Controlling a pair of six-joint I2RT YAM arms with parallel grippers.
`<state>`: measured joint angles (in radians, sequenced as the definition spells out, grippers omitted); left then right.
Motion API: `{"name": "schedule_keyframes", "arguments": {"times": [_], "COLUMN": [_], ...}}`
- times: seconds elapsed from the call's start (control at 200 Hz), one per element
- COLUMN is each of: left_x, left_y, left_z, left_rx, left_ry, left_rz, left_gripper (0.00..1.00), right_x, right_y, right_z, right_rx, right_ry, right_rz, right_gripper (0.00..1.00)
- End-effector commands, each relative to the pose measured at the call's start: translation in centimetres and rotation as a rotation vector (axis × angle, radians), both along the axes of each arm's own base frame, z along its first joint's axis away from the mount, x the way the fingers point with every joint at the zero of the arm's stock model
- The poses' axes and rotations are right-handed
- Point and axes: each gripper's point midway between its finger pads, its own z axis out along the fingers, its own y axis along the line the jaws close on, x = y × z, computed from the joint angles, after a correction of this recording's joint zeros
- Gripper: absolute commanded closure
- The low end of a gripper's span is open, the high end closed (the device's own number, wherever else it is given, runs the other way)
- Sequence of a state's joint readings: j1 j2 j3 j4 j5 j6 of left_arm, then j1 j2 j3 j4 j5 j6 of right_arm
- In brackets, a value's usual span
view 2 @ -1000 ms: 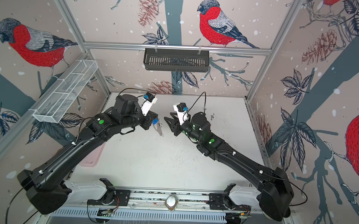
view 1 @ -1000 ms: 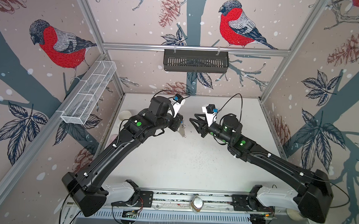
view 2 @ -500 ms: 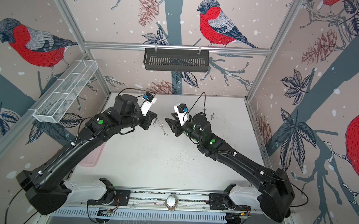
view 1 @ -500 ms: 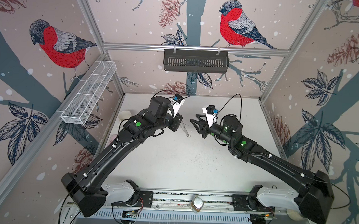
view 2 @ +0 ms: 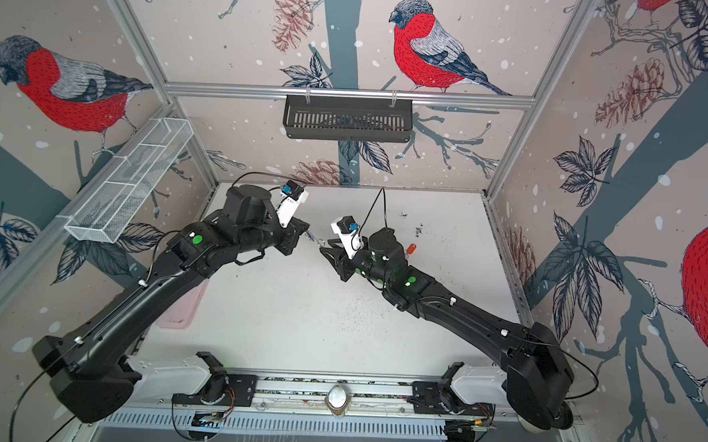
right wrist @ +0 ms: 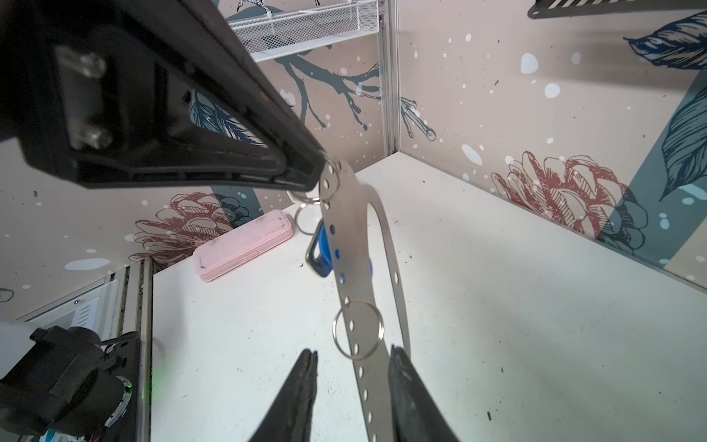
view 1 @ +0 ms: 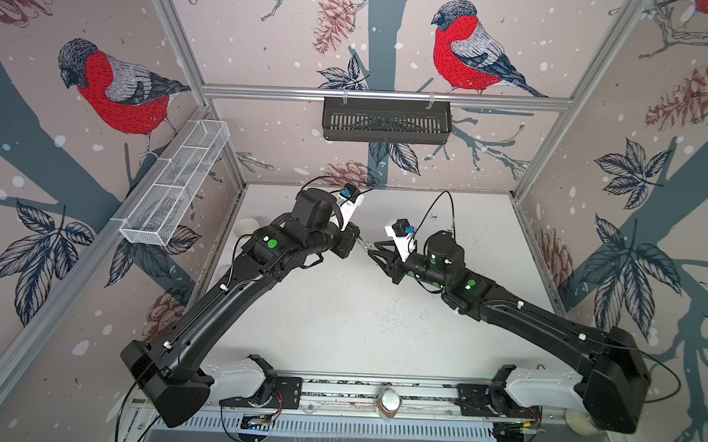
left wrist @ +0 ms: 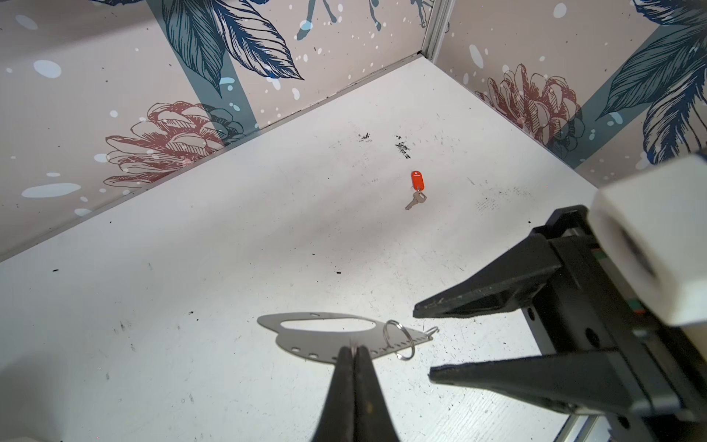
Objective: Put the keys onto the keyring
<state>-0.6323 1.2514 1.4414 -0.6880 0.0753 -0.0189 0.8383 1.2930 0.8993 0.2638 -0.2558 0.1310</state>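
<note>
Left wrist view shows the left gripper, jaws pressed together on the edge of the keyring, holding it above the desk. A blue tag already hangs from it (clear from the right wrist). The right gripper, jaws apart, flanks its tip. The red-tagged key lies well apart on the desk, apparently not yet attached.

Robot lab cell: aluminium frame, bird-print walls.
</note>
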Motion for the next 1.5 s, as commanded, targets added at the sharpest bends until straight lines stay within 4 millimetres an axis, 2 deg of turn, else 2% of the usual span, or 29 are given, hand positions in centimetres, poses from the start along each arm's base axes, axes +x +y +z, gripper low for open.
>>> {"name": "schedule_keyframes", "arguments": {"times": [0.0,0.505,0.725,0.981,1.136,1.496], "left_x": [0.3,0.3,0.3,0.3,0.2,-0.4], "left_y": [-0.1,-0.1,-0.1,0.0,-0.1,-0.4], "left_z": [0.9,1.3,1.7,1.7,1.8,1.4], "left_rx": [-0.014,-0.019,-0.033,-0.038,-0.043,-0.052], "left_ry": [-0.031,-0.045,-0.057,-0.057,-0.061,-0.047], "left_rz": [-0.001,0.003,0.004,0.005,0.001,-0.030], "left_gripper": [1.00,1.00,1.00,1.00,1.00,1.00], "right_x": [-0.3,-0.7,-1.4,-1.8,-2.0,-1.1], "right_y": [0.3,-0.8,-0.3,-0.1,0.0,-0.3], "right_z": [0.6,-0.9,-1.6,-1.0,-1.7,1.2], "right_rx": [0.021,0.008,0.014,0.041,0.029,0.126], "right_ry": [-0.018,0.037,0.065,0.059,0.071,0.052], "right_rz": [0.018,-0.004,0.048,0.069,0.087,0.159], "right_gripper": [0.64,0.57,0.57,0.56,0.55,0.47]}}
